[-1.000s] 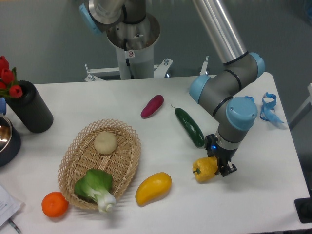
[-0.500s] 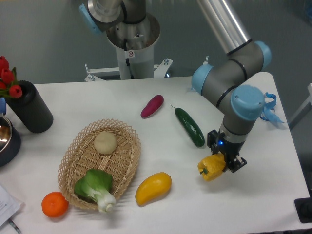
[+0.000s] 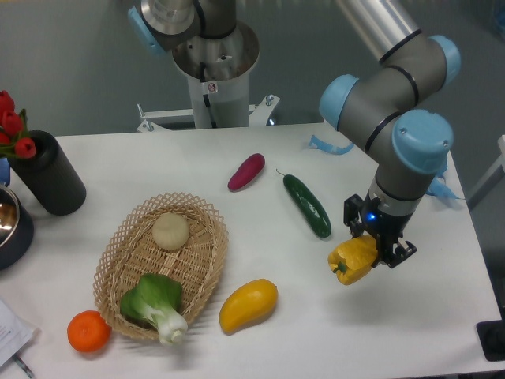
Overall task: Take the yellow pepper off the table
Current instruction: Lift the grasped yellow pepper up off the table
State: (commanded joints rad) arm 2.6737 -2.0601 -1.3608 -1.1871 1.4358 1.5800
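- The arm reaches in from the tabletop's far edge, wrist turned down, over the right side of the table (image 3: 442,316).
- The gripper (image 3: 377,249) pinches the yellow pepper (image 3: 353,260), near the right edge.
- The pepper lies tilted, stem end toward the lower left, long axis slanting.

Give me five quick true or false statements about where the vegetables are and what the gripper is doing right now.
1. The gripper holds the yellow pepper. True.
2. The cucumber lies in the basket. False: it lies on the table.
3. The bok choy is in the basket. True.
4. The orange sits in the basket. False: it is on the table beside it.
5. The purple sweet potato touches the cucumber. False: they lie apart.
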